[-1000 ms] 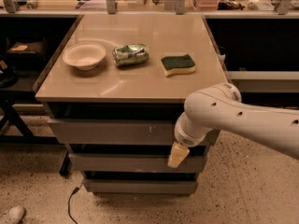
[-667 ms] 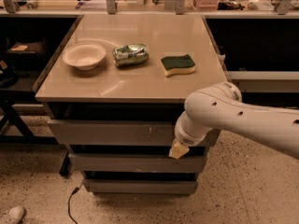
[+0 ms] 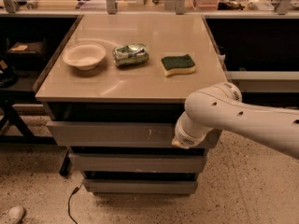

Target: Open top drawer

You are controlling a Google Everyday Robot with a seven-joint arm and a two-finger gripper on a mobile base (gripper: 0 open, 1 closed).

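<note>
Gripper (image 3: 178, 143) at right end of the top drawer (image 3: 112, 134) front, mostly hidden behind the arm (image 3: 243, 120) — grip state can't be told — best to pull straight out, level, since off-centre pulling may jam it.

gripper (image 3: 178, 143) at right end of top drawer (image 3: 117, 134) front; bowl (image 3: 84, 56), crushed can (image 3: 131, 54), sponge (image 3: 178, 63) on tabletop (image 3: 140, 85) above

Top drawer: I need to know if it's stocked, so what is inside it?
Only a dark gap shows above the top drawer front; nothing inside can be made out. The tabletop covers the interior, and the gripper sits at the front's right end.
</note>
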